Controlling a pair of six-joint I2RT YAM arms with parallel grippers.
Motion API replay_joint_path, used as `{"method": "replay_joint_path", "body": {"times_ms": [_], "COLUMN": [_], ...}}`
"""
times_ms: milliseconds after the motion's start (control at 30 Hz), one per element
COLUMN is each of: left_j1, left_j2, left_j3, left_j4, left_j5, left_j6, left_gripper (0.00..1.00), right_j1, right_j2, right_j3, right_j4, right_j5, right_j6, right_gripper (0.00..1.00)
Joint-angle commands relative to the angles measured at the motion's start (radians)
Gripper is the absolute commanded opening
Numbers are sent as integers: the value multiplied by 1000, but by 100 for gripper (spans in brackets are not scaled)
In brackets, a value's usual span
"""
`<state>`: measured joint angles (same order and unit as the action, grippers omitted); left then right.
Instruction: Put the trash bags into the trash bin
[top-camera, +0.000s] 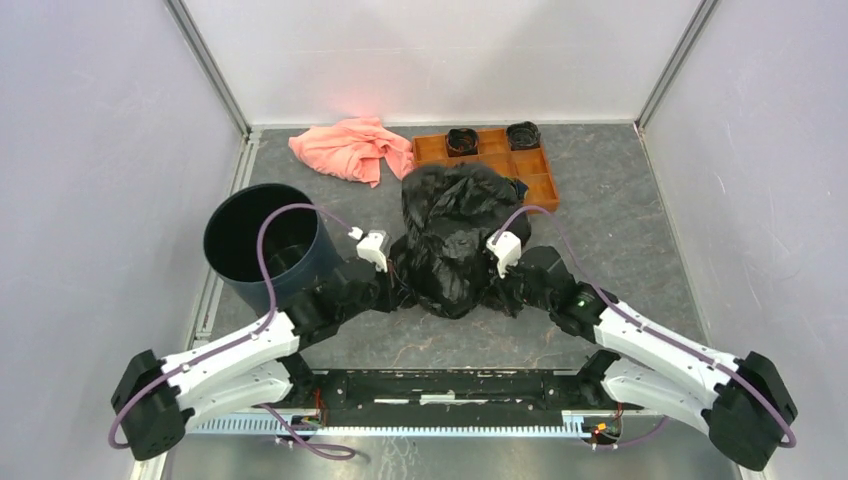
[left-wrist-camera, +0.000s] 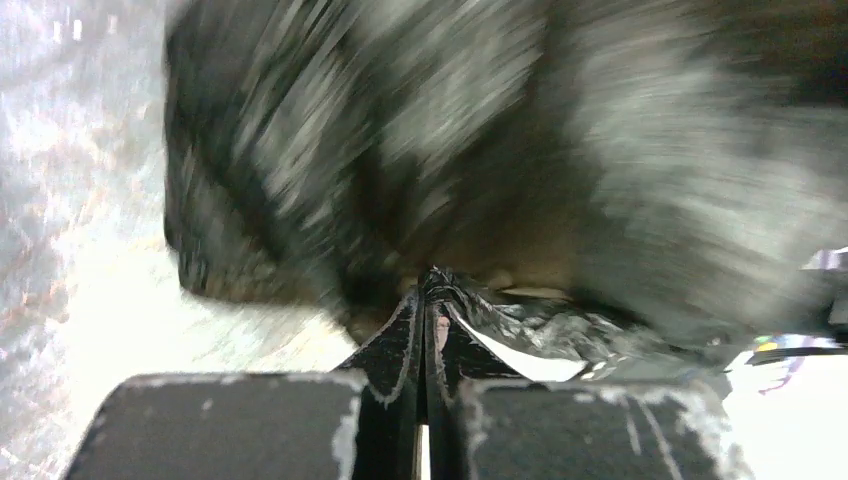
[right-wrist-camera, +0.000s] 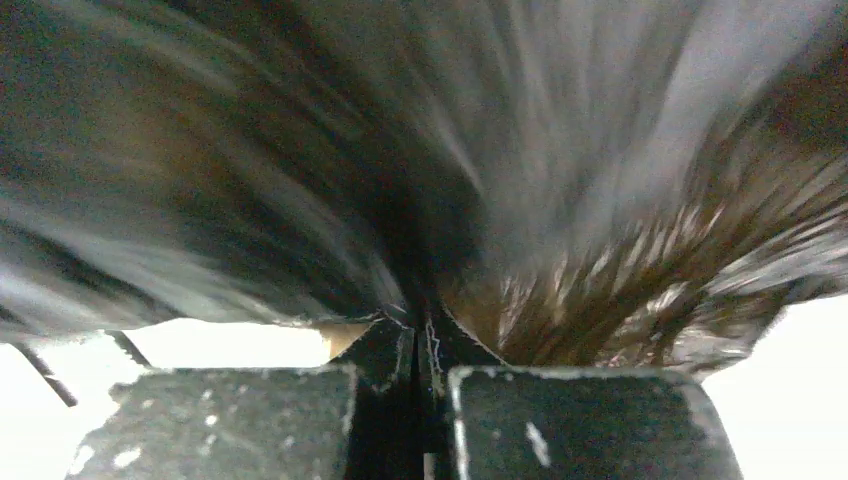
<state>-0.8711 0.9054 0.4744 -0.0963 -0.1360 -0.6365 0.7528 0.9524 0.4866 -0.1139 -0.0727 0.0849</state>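
Note:
A crumpled glossy black trash bag (top-camera: 452, 238) hangs bunched between my two arms at the middle of the table. My left gripper (top-camera: 395, 272) is shut on its left edge, and the film (left-wrist-camera: 520, 120) fills the blurred left wrist view beyond my closed left gripper (left-wrist-camera: 428, 285). My right gripper (top-camera: 497, 275) is shut on the bag's right edge, and streaked film (right-wrist-camera: 560, 160) fills the right wrist view above my closed right gripper (right-wrist-camera: 417, 322). The round dark trash bin (top-camera: 262, 243) stands open and upright to the left of the bag.
A salmon-pink cloth (top-camera: 352, 147) lies at the back. An orange compartment tray (top-camera: 538, 170) with two small black rolls sits behind the bag, partly covered by it. White walls enclose the table on three sides.

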Motion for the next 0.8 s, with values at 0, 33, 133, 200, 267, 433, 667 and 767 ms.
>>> {"method": "replay_joint_path", "body": {"times_ms": [0, 33, 133, 200, 267, 433, 667, 767], "left_j1": [-2, -2, -2, -2, -2, -2, -2, -2], "left_j2": [-99, -74, -24, -31, -54, -129, -290, -196], "left_j3": [348, 447, 661, 688, 628, 302, 383, 549], "left_j4": [61, 25, -27, -28, -32, -123, -190, -156], "left_j5": [34, 72, 131, 84, 9, -81, -31, 44], "left_j6": [51, 95, 168, 161, 136, -2, -15, 26], "left_gripper": [2, 2, 2, 2, 2, 2, 2, 2], "right_j1": [7, 5, 6, 6, 6, 6, 7, 8], "right_j2": [-94, -88, -78, -100, -134, -135, -149, -116], "right_j3": [288, 369, 598, 632, 567, 231, 276, 436], "right_j4": [4, -26, -70, -44, 6, -27, -94, -73], "right_j5": [-5, 8, 2, 16, 62, 119, 66, 31], "right_j6": [-20, -36, -64, -68, -70, 41, -8, -44], "right_gripper": [1, 1, 1, 1, 1, 1, 1, 0]}}
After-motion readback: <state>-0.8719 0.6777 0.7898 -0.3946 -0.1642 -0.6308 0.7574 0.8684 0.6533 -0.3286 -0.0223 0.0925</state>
